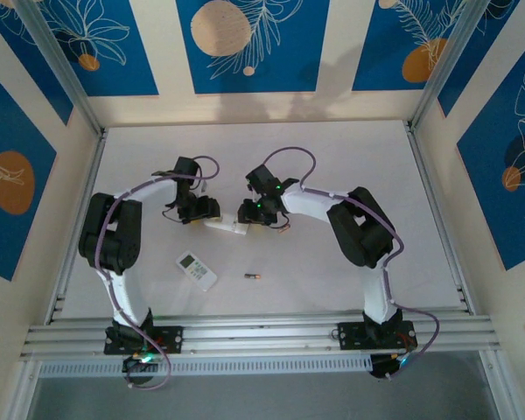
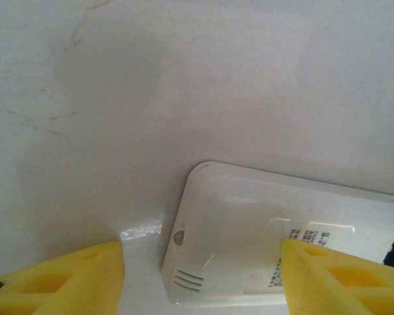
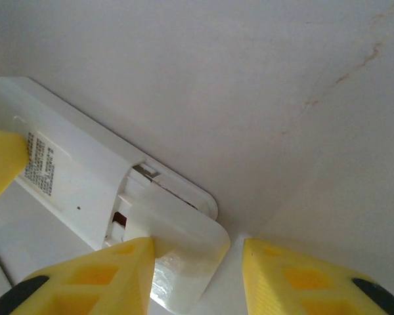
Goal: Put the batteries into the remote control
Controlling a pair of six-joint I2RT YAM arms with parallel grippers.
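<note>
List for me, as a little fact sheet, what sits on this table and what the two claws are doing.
Worked remote: white, back up, between both grippers
Battery cover: shifted partly off at one end
Left gripper: open, straddling the remote's other end
Right gripper: open around the cover end, one finger against the cover
Second remote: face up, near the left arm, untouched
Battery: one loose on the table, right of the second remote

White remote (image 2: 236, 223) back up, cover (image 3: 184, 246) ajar, dark battery (image 1: 253, 276) lying apart
</note>
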